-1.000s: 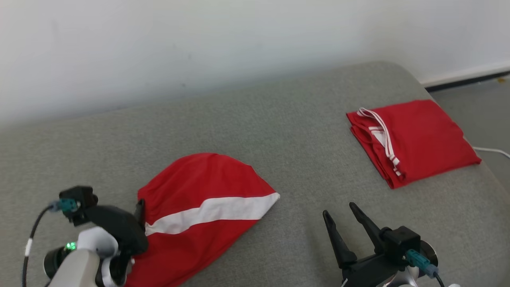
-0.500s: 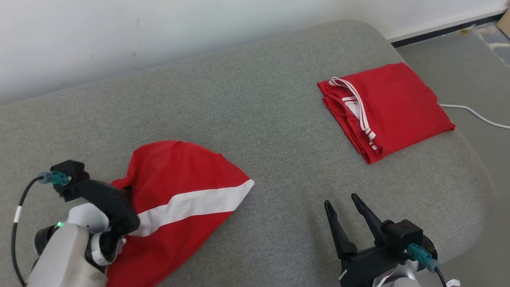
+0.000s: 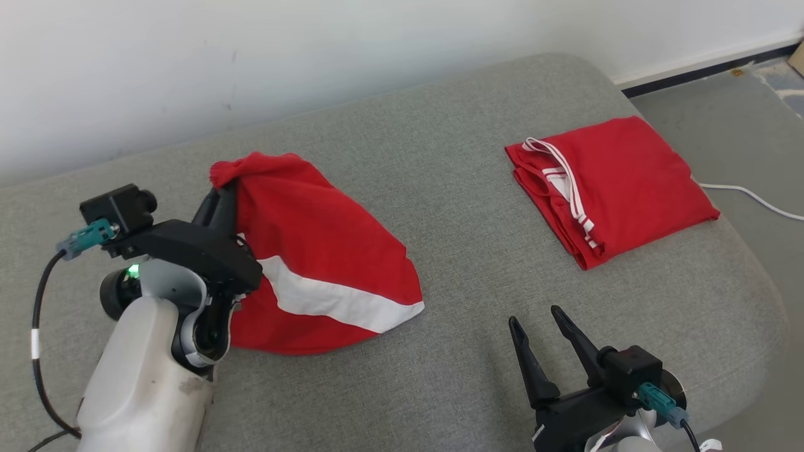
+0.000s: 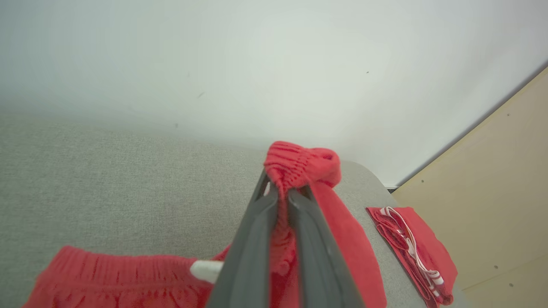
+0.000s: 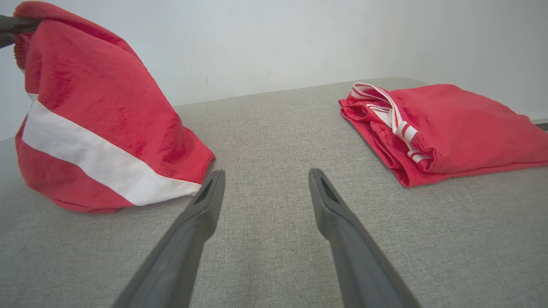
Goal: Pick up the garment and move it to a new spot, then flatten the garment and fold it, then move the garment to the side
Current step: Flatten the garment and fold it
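garment [image 3: 326,251] pinched at one raised edge by left pincer [image 3: 221,191], right pincer [image 3: 535,315] spread wide, empty

left gripper [image 3: 220,191]: my two long dark grey fingers, matte black body
right gripper [image 3: 535,317]: same build, tapered fingers, slot near each tip
left forearm [image 3: 138,383]: white shell, slightly scuffed
green LED [image 3: 132,271]: lit
camera block [image 3: 119,207]: black, boxy
teal connector [image 3: 85,237]: one per wrist
cable [image 3: 36,344]: black, one white band

Two garments — striped garment [image 3: 326,263], folded garment [image 3: 628,182] — two grippers (left gripper [image 3: 221,191], right gripper [image 3: 535,316]), one cushion [image 3: 452,188], several cables [image 3: 757,196].
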Robot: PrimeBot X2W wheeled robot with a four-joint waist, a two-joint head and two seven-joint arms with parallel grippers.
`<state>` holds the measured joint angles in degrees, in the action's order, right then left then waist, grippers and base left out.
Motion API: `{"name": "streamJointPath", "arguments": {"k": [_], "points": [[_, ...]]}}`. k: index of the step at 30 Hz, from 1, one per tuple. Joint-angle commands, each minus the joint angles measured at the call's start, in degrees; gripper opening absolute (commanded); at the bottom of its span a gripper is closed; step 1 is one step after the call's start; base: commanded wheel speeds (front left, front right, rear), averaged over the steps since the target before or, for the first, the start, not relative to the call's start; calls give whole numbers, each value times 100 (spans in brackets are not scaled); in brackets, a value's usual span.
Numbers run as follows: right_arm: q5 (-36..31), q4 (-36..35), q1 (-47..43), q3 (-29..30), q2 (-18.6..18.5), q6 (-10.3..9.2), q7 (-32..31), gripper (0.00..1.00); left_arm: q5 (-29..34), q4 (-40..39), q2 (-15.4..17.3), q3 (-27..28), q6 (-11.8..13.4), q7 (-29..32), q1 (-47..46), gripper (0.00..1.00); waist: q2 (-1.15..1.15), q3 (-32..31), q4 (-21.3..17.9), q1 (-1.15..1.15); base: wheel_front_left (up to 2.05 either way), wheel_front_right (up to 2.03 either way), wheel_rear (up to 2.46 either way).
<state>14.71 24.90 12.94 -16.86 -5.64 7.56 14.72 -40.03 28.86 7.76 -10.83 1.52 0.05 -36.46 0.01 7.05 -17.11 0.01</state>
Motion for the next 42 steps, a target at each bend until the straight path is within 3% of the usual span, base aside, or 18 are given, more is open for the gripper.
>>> {"name": "streamJointPath", "arguments": {"k": [1, 7, 9, 19, 29, 30, 31, 37, 42], "points": [[17, 8, -29, 11, -8, -17, 30, 100, -86, 40, 19, 62, 74, -59, -30, 0, -1, -49, 18, -1, 0, 0, 0], [37, 41, -126, 9, 19, -17, 34, 100, 454, 751, 467, 102, 814, -262, 313, 0, -1, -170, 35, -1, 0, 0, 0], [46, 37, -124, 11, 30, -16, 34, 100, 453, 888, 531, 185, 901, -384, 361, 0, -1, -179, 47, -1, 0, 0, 0], [24, 42, -250, 59, -41, -17, 42, 100, 234, 825, 519, 316, 836, -635, 775, 0, -1, -349, 301, -1, 0, 0, 0], [36, 5, -377, 84, -115, -17, -14, 100, 186, 616, 495, 305, 1076, -436, 1563, 2, -1, -552, 607, -1, 0, 0, 0], [40, -3, -377, 85, -123, -17, -23, 100, 229, 607, 514, 277, 1076, -472, 1595, 63, -1, -564, 639, -1, 0, 0, 0], [43, -13, -371, 80, -122, -16, -33, 100, 281, 590, 522, 234, 1056, -517, 1633, 100, -1, -574, 660, -1, 0, 0, 0], [54, -62, -357, 37, -116, -17, -57, 100, 355, 484, 516, 298, 853, -1233, 1656, 100, -1, -615, 736, -1, 0, 0, 0], [71, -77, -389, 23, -126, -17, -70, 100, 392, 423, 538, 395, 704, -1450, 1794, 100, -1, -650, 737, -1, 0, 0, 0]]}}
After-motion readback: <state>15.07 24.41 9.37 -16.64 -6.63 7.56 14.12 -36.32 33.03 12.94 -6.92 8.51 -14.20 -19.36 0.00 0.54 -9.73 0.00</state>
